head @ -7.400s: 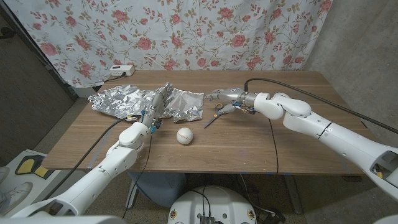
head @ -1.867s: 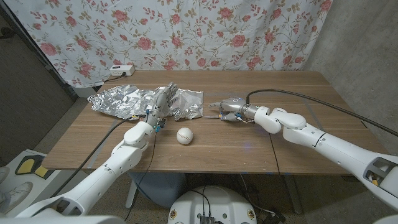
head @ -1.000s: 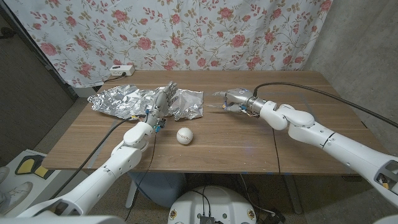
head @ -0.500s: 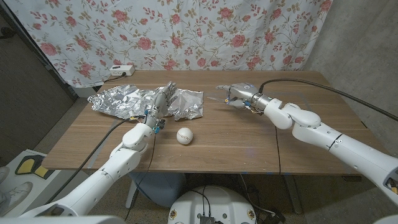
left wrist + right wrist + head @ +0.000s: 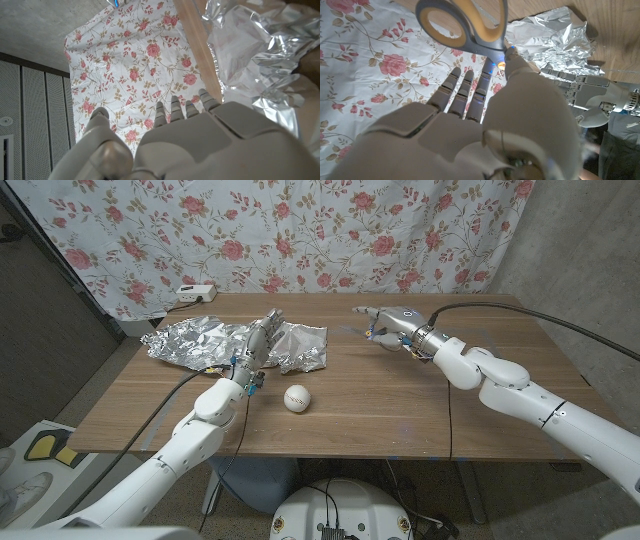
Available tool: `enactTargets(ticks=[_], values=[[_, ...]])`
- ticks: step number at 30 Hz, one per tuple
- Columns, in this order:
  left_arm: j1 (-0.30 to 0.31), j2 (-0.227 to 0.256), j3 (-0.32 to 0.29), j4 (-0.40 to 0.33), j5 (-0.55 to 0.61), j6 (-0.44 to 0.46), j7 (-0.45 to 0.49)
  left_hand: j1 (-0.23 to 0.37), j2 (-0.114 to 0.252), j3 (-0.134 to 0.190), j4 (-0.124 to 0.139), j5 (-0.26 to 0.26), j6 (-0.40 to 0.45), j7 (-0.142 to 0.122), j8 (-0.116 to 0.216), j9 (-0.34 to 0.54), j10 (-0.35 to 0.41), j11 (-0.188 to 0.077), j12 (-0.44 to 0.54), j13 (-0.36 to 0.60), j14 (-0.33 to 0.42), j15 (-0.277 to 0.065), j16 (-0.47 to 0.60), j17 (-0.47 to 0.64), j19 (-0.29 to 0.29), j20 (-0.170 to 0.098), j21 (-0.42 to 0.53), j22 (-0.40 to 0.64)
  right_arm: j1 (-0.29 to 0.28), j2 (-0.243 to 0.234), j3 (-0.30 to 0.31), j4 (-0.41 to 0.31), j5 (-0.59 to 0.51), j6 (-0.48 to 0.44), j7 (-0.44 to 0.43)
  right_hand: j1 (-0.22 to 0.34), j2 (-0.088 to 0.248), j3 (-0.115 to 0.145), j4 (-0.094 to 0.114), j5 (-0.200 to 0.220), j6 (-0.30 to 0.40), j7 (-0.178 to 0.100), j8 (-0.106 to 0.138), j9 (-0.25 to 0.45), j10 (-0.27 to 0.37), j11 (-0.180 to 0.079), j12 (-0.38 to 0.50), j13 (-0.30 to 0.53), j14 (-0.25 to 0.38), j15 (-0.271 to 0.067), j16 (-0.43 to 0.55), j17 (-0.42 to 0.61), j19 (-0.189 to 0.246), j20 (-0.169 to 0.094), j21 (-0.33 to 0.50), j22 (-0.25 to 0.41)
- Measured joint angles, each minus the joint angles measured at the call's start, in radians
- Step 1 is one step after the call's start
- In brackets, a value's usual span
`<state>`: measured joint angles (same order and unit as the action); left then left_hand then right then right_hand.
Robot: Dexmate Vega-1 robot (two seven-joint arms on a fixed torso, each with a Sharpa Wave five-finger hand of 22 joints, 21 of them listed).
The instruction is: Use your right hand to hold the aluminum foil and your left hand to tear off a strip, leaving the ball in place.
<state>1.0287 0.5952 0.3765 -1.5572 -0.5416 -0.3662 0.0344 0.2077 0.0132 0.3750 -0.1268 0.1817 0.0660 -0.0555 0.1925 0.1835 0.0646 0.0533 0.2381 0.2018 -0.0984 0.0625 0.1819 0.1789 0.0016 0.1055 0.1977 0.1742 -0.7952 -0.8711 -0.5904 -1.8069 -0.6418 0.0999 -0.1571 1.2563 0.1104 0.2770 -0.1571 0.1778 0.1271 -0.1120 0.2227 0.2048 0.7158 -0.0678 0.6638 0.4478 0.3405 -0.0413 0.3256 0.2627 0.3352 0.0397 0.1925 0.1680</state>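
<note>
- A flowered curtain hangs behind the wooden surface.
- The crumpled aluminum foil lies at the surface's far left; the ball sits just in front of it.
- The left hand hovers above the foil, fingers straight, gripping nothing.
- The right hand, raised above the surface well right of the foil, holds scissors.

Left hand back near camera, fingers toward floral curtain; crumpled foil (on wooden table) beside it

even indoor light | glare on foil | soft shadows | wrist views blurred up close
</note>
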Motion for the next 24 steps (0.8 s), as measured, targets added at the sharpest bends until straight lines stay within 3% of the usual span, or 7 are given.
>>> enactTargets(ticks=[12,24], values=[[0.051,0.019,-0.017,-0.073,0.038,0.004,0.058,0.000,0.000,0.000,0.000,0.000,0.000,0.000,0.000,0.000,0.000,0.000,0.000,0.000,0.000,0.000,0.000,0.000,0.000,0.000,0.000,0.000,-0.064,-0.007,0.060,-0.028,0.085,0.038,-0.049,-0.001,0.001,0.000,0.000,0.000,0.003,0.003,0.000,0.002,0.003,0.003,0.002,-0.006,0.007,0.000,0.007,0.009,0.007,0.007,0.000,0.000],[0.127,0.050,-0.045,-0.135,0.041,-0.048,0.049,0.000,0.000,-0.004,-0.004,0.000,0.000,0.000,0.000,0.000,0.000,0.000,0.000,0.001,0.000,0.000,0.000,0.000,0.000,0.000,0.000,0.000,-0.150,-0.002,0.115,-0.111,0.168,0.016,-0.072,-0.001,0.000,-0.003,-0.003,-0.001,0.009,0.009,0.000,0.002,0.004,0.004,0.002,-0.010,0.011,0.004,0.008,0.009,0.007,0.007,0.000,0.000]])
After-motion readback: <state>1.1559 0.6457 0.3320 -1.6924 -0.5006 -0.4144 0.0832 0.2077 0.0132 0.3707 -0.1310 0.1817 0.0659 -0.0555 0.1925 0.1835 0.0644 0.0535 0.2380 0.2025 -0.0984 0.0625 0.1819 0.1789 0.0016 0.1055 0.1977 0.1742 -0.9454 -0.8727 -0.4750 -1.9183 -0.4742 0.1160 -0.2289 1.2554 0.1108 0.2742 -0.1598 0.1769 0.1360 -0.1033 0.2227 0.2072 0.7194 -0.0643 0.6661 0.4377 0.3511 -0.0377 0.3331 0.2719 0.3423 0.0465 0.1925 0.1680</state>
